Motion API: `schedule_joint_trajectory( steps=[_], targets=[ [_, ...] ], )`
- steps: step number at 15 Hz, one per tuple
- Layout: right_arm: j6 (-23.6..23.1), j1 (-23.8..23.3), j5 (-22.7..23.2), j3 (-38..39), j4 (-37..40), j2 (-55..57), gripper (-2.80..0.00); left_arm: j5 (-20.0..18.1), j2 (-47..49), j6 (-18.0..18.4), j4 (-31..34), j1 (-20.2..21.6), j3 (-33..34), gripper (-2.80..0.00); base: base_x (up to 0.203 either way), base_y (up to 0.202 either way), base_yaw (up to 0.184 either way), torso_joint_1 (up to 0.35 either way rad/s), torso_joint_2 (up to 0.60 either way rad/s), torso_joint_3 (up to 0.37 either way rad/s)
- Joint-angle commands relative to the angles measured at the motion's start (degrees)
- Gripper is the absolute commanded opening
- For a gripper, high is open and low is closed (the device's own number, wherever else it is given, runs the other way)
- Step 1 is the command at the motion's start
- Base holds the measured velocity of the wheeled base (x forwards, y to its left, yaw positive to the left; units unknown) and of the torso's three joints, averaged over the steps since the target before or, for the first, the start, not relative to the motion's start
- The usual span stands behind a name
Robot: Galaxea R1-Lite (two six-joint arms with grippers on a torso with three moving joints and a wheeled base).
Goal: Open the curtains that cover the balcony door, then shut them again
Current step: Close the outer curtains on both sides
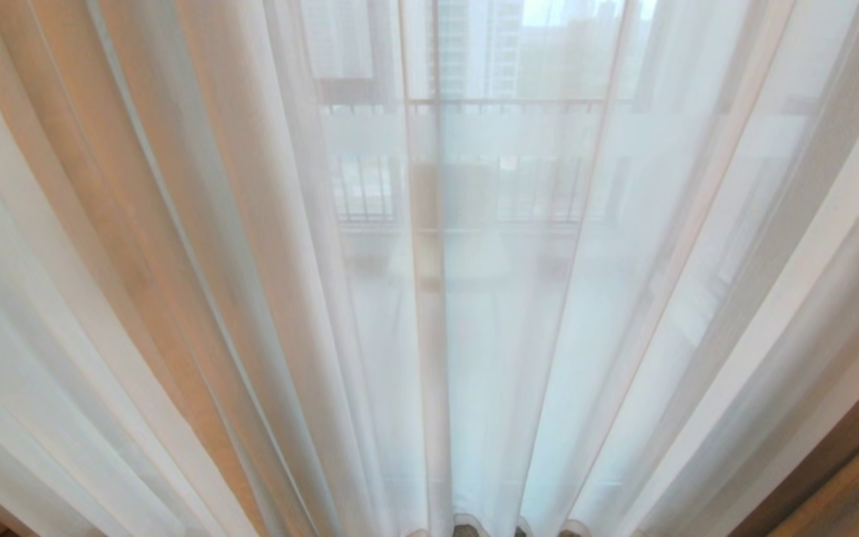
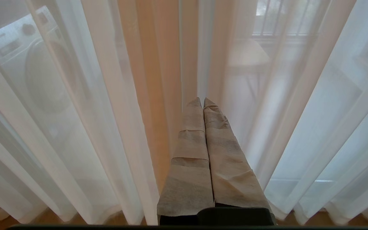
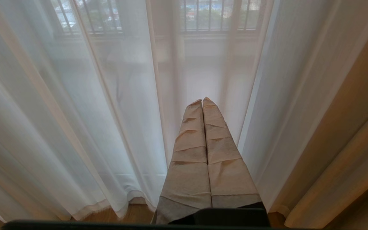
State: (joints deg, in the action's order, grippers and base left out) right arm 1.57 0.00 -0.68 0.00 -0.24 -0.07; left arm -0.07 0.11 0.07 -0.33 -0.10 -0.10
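Sheer curtains (image 1: 250,298) drawn, both grippers closed, empty

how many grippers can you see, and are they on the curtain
2. The left gripper and the right gripper each show in their own wrist view, shut, pointing at the sheer curtain, holding nothing. Neither appears in the head view.

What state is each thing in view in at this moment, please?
Thin white see-through curtain layer: drawn shut, hanging to the floor.
Thick cream-beige woven drape: hanging at the side.
Left gripper: shut, holding nothing.
Right gripper: shut, holding nothing.
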Motion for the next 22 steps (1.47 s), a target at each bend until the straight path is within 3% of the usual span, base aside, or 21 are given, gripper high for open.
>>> schedule_joint_trajectory(
  steps=[1, 22],
  targets=[
    [0.0, 0.0, 0.0, 0.0, 0.0, 0.1, -2.8, 0.0, -0.1, 0.0, -0.1, 0.0, 0.0, -2.8, 0.0, 0.0, 0.0, 0.0, 0.0, 0.0],
    [0.0, 0.0, 0.0, 0.0, 0.0, 0.1, -2.8, 0.1, -0.1, 0.0, 0.0, 0.0, 0.0, -2.8, 0.0, 0.0, 0.0, 0.0, 0.0, 0.0]
  ],
)
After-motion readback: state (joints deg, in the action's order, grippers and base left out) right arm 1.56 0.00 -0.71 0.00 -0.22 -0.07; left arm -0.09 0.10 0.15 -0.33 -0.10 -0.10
